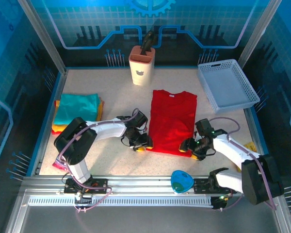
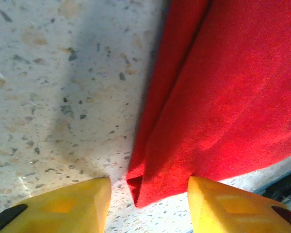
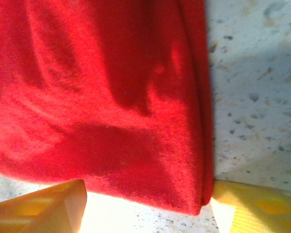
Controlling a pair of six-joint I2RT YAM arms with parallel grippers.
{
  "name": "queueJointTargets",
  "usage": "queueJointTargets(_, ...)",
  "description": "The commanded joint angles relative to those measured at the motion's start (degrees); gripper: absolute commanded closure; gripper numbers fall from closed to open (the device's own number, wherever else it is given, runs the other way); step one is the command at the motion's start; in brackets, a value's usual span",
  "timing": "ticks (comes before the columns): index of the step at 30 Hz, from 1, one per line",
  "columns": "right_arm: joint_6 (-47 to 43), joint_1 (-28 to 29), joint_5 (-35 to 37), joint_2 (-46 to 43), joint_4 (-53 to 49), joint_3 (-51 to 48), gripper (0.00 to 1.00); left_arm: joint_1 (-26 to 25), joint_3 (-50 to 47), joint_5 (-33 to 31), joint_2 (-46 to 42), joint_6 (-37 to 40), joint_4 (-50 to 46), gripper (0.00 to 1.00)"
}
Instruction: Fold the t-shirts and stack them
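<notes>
One white basket (image 1: 228,87), beige holder (image 1: 141,67), folded shirts (image 1: 76,108)

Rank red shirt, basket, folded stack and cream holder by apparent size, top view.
1. red shirt
2. basket and folded stack: too close to rank
3. cream holder

The speckled off-white stone-look tabletop (image 1: 114,104) in front of me carries a bright red short-sleeved cloth shirt (image 1: 172,121), lying flat near the middle with its sides folded in and its collar at the far end. A stack of folded cloth shirts (image 1: 76,108) sits by the left edge, teal on top, with orange and yellow edges below. A white plastic mesh basket (image 1: 229,86) rests at the far right. A beige upright holder (image 1: 141,68) stands at far centre.
</notes>
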Motion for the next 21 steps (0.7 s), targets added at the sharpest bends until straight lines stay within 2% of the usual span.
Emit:
queueJointTargets(1, 1.41, 1.9, -0.47, 2.34, 4.19, -0.4, 0.32, -0.86, 0.22, 1.13, 2.96, -1.75, 3.91, 0.54)
queueJointTargets(5, 2.21, 2.34, 0.29, 1.35, 5.49, -1.23, 0.37, -0.86, 0.51, 1.02, 3.64, -2.62, 5.22, 0.57)
queueJointTargets(12, 1.86, 2.31, 0.82, -0.02, 6.63, -0.79, 0.54, -1.1, 2.56, 0.57, 4.61, -3.0, 5.34, 0.63)
queueJointTargets(16, 2.01, 2.32, 0.76, 0.28, 7.34, -0.76, 0.6, -1.28, 3.81, 0.27, 5.25, -3.13, 5.13, 0.66)
queueJointTargets(21, 1.96, 2.32, 0.26, 0.86, 8.48, -1.17, 0.71, -1.4, 3.69, -0.29, 5.62, -3.04, 4.66, 0.75)
